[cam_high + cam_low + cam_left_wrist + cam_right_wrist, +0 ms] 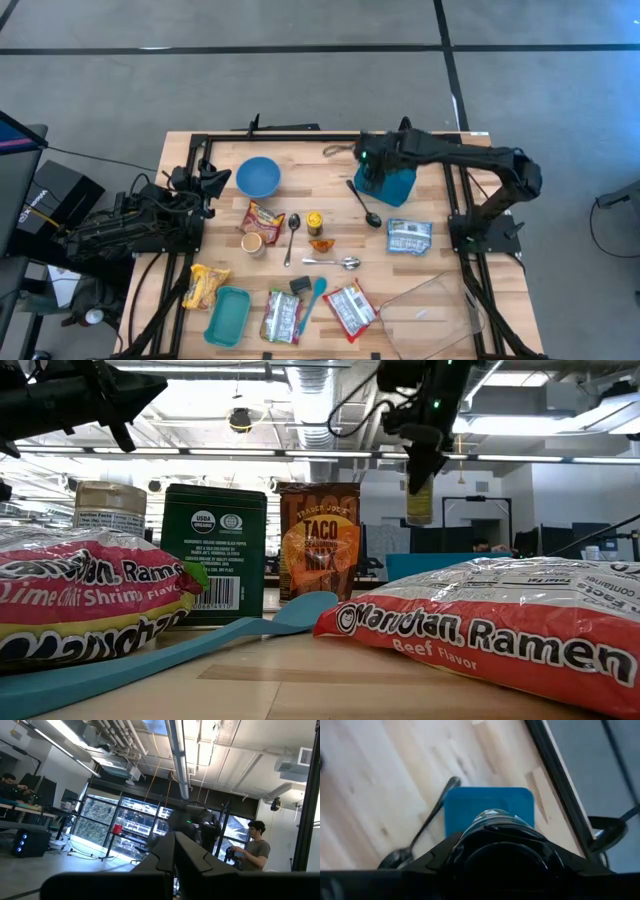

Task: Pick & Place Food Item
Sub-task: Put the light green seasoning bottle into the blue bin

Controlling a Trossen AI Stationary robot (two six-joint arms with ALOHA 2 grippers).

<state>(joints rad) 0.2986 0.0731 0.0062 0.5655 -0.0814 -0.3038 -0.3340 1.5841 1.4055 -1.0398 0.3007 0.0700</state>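
My right gripper [373, 170] is shut on a small jar with a yellowish label [420, 500], over the far part of the table. The jar hangs above a blue square container [400, 186], which also shows in the right wrist view [487, 800] right behind the jar's top [492, 816]. My left gripper [214, 181] waits at the table's left edge, lifted, with its fingers [175, 855] together and empty. My right gripper holds the jar by its upper end [421, 472], pinched between the two fingers, which come from above and point down. The jar hangs upright below the fingers, lifted clear above the blue container. The fingers hide the place of contact in the wrist view.
A black spoon [365, 204] lies beside the blue container. A blue bowl [258, 177], a yellow jar [314, 221], metal spoons, several ramen and snack packets [409, 236], a teal tray [228, 315] and a clear container [432, 305] lie across the middle and near side.
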